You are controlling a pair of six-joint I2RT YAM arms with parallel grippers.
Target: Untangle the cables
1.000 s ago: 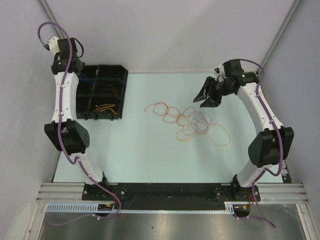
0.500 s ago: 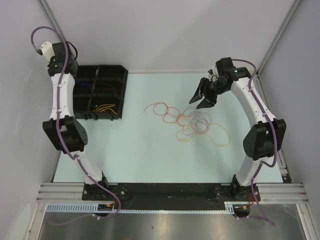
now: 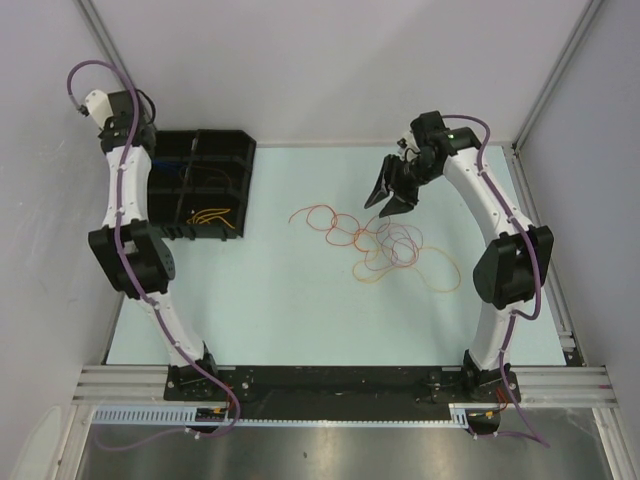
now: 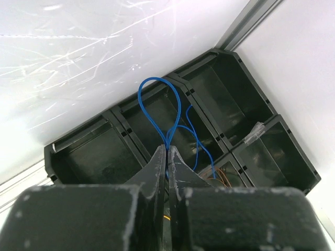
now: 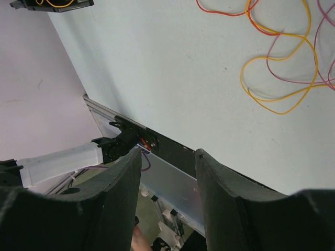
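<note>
Pale table (image 3: 250, 300), cables (image 3: 400, 240) tangled mid-surface, my right gripper (image 3: 383, 204) spread near them, left gripper (image 4: 167, 150) pinching blue cable (image 4: 140, 98) over bin (image 3: 225, 150).

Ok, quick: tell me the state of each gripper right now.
Left gripper: closed, pinching the blue cable.
Right gripper: open, holding nothing.

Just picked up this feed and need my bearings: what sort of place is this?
Probably a lab robot cell: a pale table boxed in by blank white walls and aluminium posts, left arm and right arm bolted to an aluminium rail, a black divided bin and tangled cables laid out.
</note>
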